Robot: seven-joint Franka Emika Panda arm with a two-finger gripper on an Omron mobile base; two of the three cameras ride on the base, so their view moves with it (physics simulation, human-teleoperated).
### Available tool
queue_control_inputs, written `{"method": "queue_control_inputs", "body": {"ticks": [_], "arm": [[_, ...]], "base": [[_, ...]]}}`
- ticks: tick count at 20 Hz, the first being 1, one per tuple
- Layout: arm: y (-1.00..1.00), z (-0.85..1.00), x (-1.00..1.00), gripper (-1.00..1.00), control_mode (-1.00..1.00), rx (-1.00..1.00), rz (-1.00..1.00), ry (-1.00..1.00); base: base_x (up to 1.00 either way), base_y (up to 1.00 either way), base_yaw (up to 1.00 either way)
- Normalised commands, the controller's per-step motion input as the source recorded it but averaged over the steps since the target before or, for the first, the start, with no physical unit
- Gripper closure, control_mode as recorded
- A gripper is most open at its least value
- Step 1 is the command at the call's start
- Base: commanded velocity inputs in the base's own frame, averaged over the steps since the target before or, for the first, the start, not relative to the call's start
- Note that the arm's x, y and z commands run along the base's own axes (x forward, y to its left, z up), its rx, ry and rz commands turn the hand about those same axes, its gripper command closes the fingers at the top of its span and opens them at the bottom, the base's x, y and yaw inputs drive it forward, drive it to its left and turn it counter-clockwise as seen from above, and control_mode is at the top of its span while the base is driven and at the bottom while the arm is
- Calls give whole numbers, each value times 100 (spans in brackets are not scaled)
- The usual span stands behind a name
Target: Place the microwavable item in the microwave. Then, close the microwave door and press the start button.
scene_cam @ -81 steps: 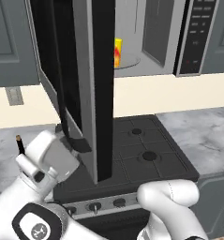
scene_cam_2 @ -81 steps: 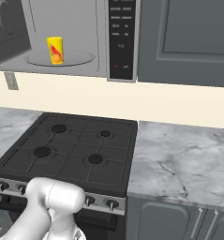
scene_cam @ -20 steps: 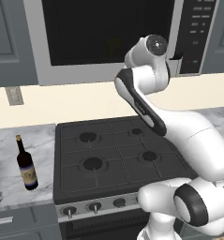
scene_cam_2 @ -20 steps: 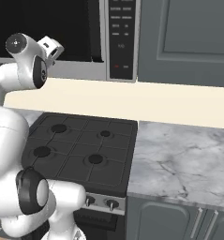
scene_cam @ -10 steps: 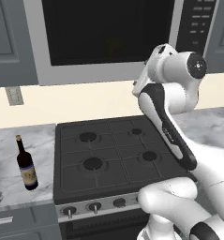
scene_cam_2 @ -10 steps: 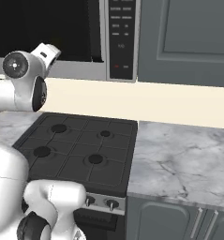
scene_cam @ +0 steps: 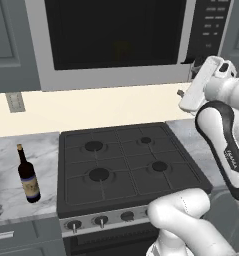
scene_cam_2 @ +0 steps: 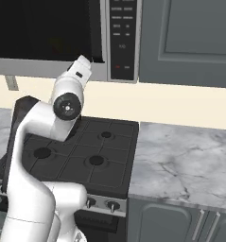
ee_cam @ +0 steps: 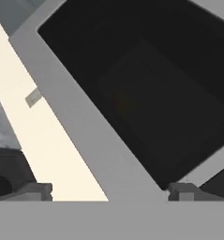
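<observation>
Microwave door [scene_cam: 116, 32] shut, black glass across the front of the microwave [scene_cam: 41, 75]. Yellow cup [scene_cam: 122, 48] faintly visible behind the glass — inside, on the turntable. Pincer [ee_cam: 108, 191] spread wide and empty, raised near the button panel [scene_cam: 211, 27] at the door's lower right corner. Wine bottle [scene_cam: 28, 176] upright on the tabletop [scene_cam: 6, 185] — left of the stove [scene_cam: 126, 165].
</observation>
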Motion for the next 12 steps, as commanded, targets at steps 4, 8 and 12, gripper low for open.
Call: {"method": "queue_control_inputs", "body": {"ticks": [4,8,12], "arm": [[-74,0,1,-100,-100,0,8,-21],[-70,0,14,-100,-100,0,0,-9],[-50,0,17,-100,-100,0,0,-1]], "base": [[0,0,0],[0,0,0],[0,0,0]]}}
